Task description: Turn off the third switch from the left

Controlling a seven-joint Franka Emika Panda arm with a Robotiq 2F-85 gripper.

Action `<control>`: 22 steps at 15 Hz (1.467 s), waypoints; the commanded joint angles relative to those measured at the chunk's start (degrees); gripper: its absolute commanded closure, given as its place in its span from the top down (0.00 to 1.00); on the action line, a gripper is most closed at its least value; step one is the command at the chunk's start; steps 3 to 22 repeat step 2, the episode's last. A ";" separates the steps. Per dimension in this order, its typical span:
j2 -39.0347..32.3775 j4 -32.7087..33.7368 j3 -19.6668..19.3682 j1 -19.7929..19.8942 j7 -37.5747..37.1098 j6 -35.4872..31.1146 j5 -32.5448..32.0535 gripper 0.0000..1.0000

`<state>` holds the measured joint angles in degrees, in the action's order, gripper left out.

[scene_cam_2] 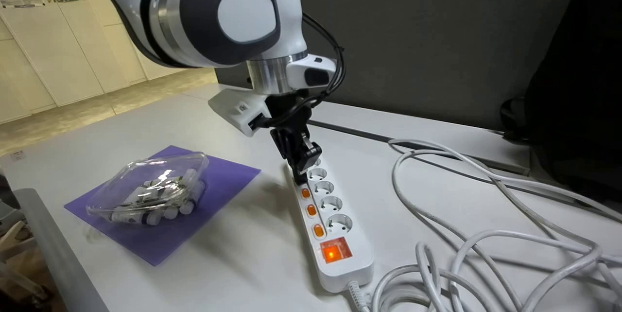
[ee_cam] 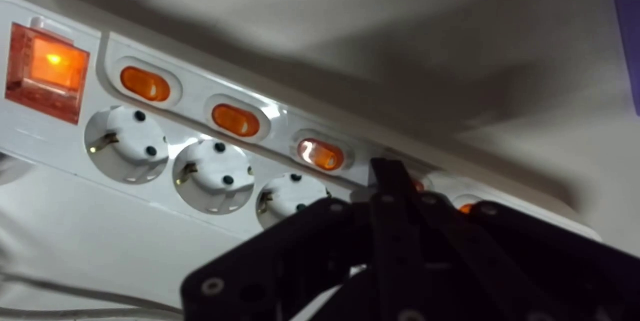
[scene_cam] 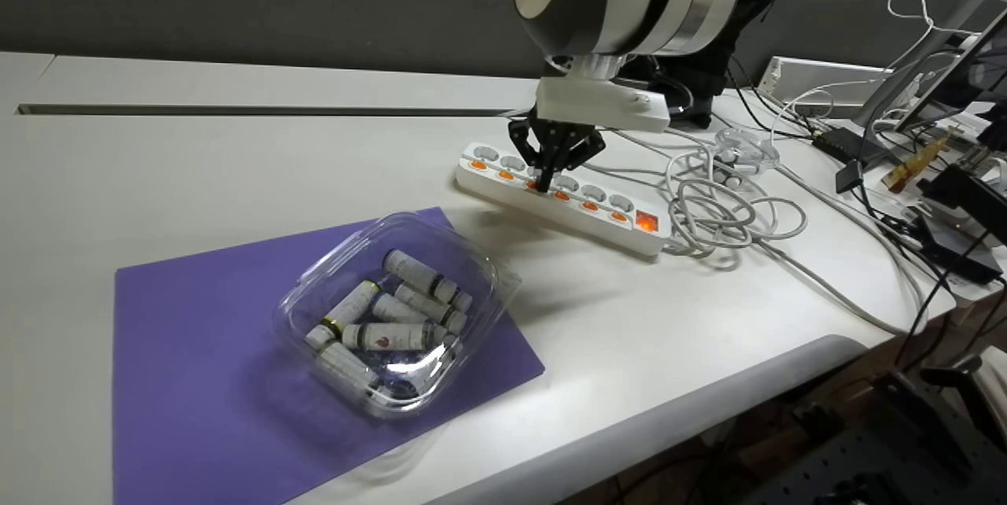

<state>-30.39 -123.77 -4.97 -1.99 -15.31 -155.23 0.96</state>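
Six orange rockers (scene_cam: 589, 206): in an exterior view, small glossy ovals in a row along a long white plastic power strip (scene_cam: 577, 215), beside round recessed sockets (scene_cam: 594, 193); a square red-orange master switch (scene_cam: 647, 222) glows at the right end.
Third rocker from the left (scene_cam: 530, 185): partly hidden by the claw; whether the two touch cannot be told.
Black claw (scene_cam: 544, 186): pointing down, its two fingers together, nothing between them.
Clear plastic tub (scene_cam: 417, 231): thin, shiny, round-cornered, full of label-wrapped cylindrical vials (scene_cam: 389, 337) jumbled on their sides; it stands on a flat, straight-edged purple sheet (scene_cam: 173, 379), apart from the strip.
Grey cords (scene_cam: 692, 226): smooth, loosely looped on the white desk (scene_cam: 220, 175), just beside the strip's right end.
Robot arm (scene_cam_2: 243, 15): in an exterior view, smooth white shell with a dark joint cover; the claw below blocks the far part of the strip, leaving three rockers in plain sight.
Dark partition (scene_cam_2: 427, 44): flat, behind the desk.
Fingers (ee_cam: 390, 211): in the wrist view, slim black bars side by side, tips over the strip, covering all but a sliver of one rocker and much of the next.
Socket wells: round, with dark pinholes and brass-coloured clips.
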 commanded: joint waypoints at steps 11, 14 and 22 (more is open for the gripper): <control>-2.92 3.42 1.68 1.68 2.51 5.79 2.81 0.00; -2.92 3.42 1.68 1.68 2.51 5.79 2.81 0.00; -2.92 3.42 1.68 1.68 2.51 5.79 2.81 0.00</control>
